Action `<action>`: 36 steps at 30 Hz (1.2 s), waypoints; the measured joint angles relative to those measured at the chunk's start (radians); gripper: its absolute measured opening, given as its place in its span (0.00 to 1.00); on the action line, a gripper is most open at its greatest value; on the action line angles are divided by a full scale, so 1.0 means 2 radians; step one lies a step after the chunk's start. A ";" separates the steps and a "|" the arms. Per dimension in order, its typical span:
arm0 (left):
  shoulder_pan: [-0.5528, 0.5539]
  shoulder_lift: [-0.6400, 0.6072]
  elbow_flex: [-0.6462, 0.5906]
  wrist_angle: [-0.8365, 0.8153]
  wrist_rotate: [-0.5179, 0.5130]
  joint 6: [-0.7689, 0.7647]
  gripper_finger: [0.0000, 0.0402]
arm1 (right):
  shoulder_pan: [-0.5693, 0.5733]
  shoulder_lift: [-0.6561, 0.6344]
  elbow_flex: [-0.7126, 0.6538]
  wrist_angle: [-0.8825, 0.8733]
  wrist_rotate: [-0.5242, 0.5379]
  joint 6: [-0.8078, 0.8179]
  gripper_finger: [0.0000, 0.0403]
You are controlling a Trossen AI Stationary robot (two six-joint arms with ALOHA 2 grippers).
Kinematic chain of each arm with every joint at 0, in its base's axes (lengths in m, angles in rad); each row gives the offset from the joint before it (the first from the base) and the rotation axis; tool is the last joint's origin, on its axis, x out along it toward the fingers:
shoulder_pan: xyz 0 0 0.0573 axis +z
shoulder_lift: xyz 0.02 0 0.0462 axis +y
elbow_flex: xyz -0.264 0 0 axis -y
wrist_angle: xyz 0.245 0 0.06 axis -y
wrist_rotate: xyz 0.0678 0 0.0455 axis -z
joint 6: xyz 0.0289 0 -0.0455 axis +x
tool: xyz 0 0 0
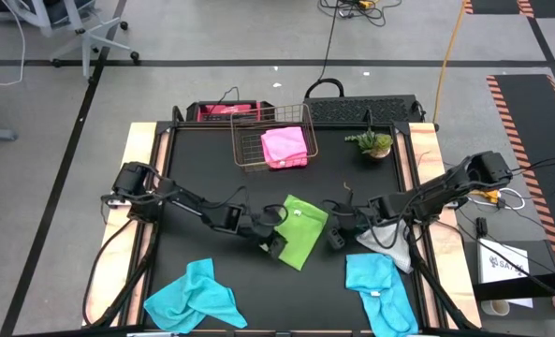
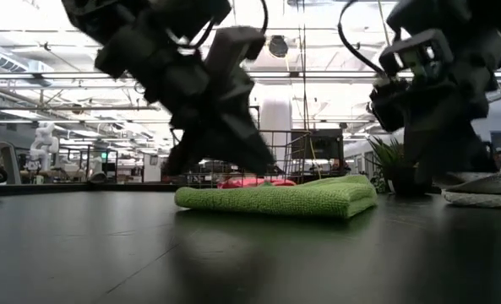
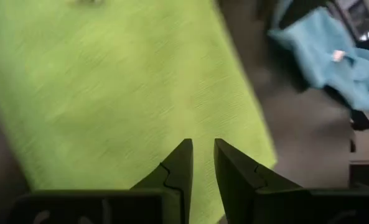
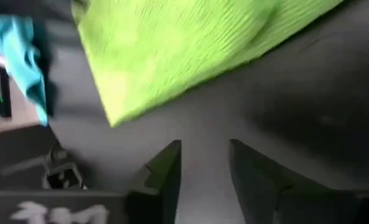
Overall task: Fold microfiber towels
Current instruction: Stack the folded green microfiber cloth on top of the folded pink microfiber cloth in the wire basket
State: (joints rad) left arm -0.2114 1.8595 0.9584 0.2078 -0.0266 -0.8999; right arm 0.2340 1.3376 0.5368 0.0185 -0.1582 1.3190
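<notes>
A lime green towel (image 1: pixel 300 229) lies folded flat on the black table's middle, several layers thick in the low view (image 2: pixel 284 198). My left gripper (image 1: pixel 275 245) hovers over the towel's near left part (image 3: pixel 109 93); its fingers (image 3: pixel 203 149) stand a narrow gap apart with nothing between them. My right gripper (image 1: pixel 338 234) is open just off the towel's right edge, over bare table (image 4: pixel 206 149). A pink towel (image 1: pixel 284 147) lies in the basket. Two turquoise towels (image 1: pixel 197 298) (image 1: pixel 378 290) lie crumpled near the front edge. A light grey towel (image 1: pixel 394 248) lies under my right arm.
The copper wire basket (image 1: pixel 270 140) stands at the far middle and a small potted plant (image 1: pixel 375 143) at the far right. Bare black table lies between the green towel and the two turquoise ones.
</notes>
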 joint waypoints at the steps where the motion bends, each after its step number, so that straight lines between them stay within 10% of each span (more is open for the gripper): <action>1: 0.000 0.000 0.010 -0.008 0.000 0.012 0.17 | 0.000 0.000 -0.011 0.017 0.011 0.007 0.33; 11: 0.027 0.000 0.051 -0.147 -0.060 0.079 0.17 | -0.013 0.010 -0.038 0.067 0.088 0.016 0.37; 36: 0.036 0.027 0.052 -0.107 -0.035 0.047 0.17 | -0.046 0.062 -0.037 0.120 0.094 -0.036 0.36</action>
State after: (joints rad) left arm -0.1390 1.9141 1.0618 -0.0069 -0.0965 -0.8063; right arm 0.1424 1.4609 0.4625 0.2577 0.0288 1.2468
